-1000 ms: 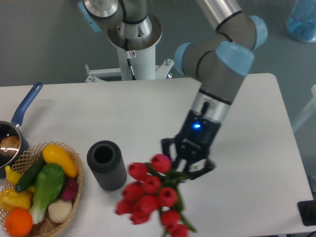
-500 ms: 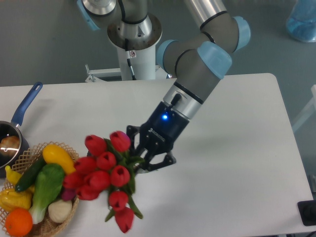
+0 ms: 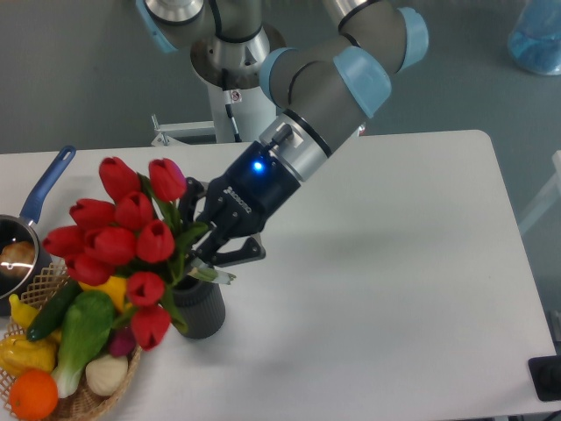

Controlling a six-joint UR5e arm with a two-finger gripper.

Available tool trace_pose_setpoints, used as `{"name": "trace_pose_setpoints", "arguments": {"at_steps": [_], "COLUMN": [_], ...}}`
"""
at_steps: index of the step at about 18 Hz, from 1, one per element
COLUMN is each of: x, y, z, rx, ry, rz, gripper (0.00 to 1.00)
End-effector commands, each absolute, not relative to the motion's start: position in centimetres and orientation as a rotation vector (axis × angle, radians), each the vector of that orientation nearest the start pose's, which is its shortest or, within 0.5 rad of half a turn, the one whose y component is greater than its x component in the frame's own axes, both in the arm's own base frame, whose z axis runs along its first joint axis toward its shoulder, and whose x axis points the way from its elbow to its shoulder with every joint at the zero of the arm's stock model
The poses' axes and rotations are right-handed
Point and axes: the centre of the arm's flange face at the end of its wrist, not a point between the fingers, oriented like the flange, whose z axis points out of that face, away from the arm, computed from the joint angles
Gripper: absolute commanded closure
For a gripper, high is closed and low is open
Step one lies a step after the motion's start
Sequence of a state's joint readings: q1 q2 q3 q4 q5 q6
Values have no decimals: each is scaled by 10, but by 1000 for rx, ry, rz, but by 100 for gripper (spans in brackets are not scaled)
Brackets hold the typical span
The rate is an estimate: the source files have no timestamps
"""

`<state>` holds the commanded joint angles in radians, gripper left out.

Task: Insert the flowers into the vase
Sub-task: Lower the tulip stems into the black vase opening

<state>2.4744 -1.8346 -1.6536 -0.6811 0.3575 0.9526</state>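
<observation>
Red tulip buds on green stems make up the flowers. Below them the vase is dark grey, nearly black, with vertical ribbing. The gripper is black with a blue glowing light. Left of the vase, a tan wicker basket holds yellow, green, orange and white produce. The desk is white. The saucepan has a blue handle.

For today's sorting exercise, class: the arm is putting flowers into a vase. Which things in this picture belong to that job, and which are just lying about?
Part of the job:
the flowers
the vase
the gripper, shut on the stems

Just lying about:
the wicker basket of fruit and vegetables
the blue-handled saucepan
</observation>
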Motion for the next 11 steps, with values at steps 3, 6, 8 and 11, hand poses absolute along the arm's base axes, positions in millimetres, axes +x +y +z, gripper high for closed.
{"name": "trace_pose_setpoints", "arguments": {"at_steps": [3,6,8,11], "x": [-302,-295,-293,-292], "y": [541,542,543,542], "z": [467,457,456,451], "rx": [-1824,-1825,-1818,-1786], "ry": [420,424,426,418], "rz": [-390,-412,-423,-468], "gripper": [83,83,83,83]}}
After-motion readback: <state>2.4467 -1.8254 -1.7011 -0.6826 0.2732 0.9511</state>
